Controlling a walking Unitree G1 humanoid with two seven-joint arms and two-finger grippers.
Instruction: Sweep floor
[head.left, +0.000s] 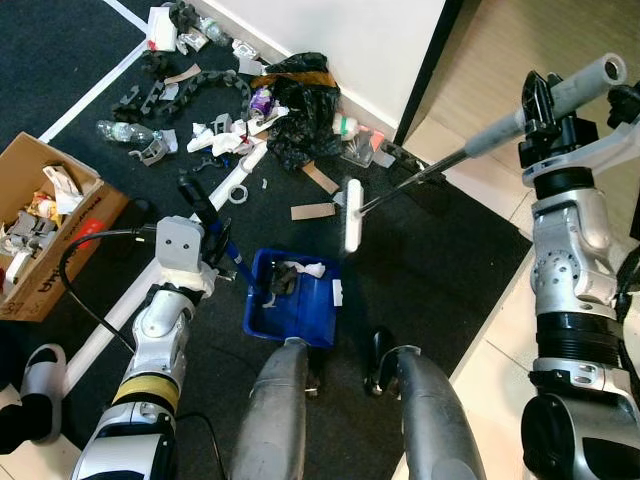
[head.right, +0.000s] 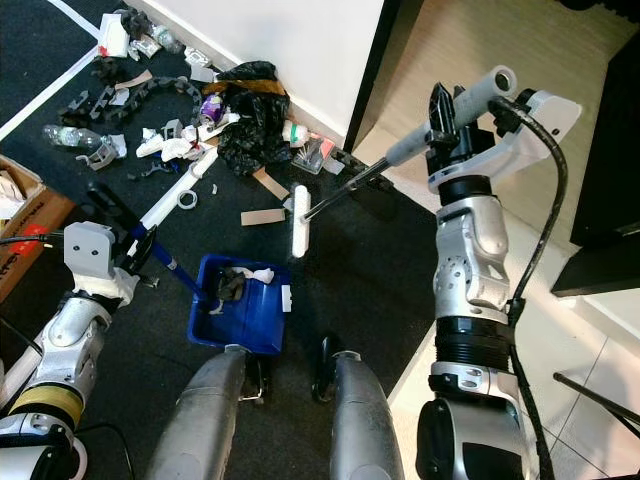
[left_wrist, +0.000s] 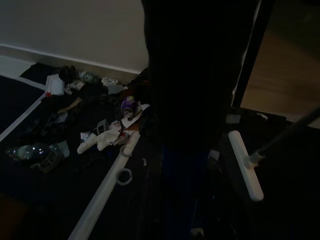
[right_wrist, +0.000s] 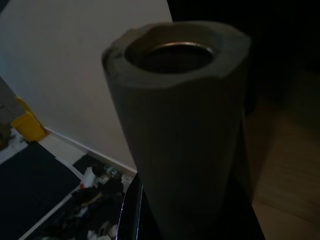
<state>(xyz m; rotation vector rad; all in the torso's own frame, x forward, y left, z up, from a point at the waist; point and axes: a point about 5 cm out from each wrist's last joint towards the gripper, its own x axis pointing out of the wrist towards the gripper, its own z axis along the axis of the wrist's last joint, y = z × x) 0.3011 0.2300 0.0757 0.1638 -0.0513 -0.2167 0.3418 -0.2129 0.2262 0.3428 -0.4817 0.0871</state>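
A white broom head (head.left: 352, 215) rests on the dark carpet just in front of a litter pile by the wall. Its thin shaft rises to a thick grey handle (right_wrist: 185, 125), and my right gripper (head.left: 545, 100) is shut on that handle, high on the right. A blue dustpan (head.left: 320, 305) lies on the carpet before my legs with crumpled paper and dark scraps in it. My left gripper (head.left: 200, 205) is shut on the dustpan's blue handle (head.left: 232, 262). The litter includes a black bag (head.left: 305, 110), cardboard strips (head.left: 312, 211) and white paper (head.left: 225, 135).
An open cardboard box (head.left: 45, 230) of rubbish stands at the left. A plastic bottle (head.left: 125, 132), a black link chain (head.left: 160, 85) and a tape ring (head.left: 238, 192) lie near a white floor line. The white wall (head.left: 350, 40) is behind; pale tile (head.left: 500, 340) borders the carpet on the right.
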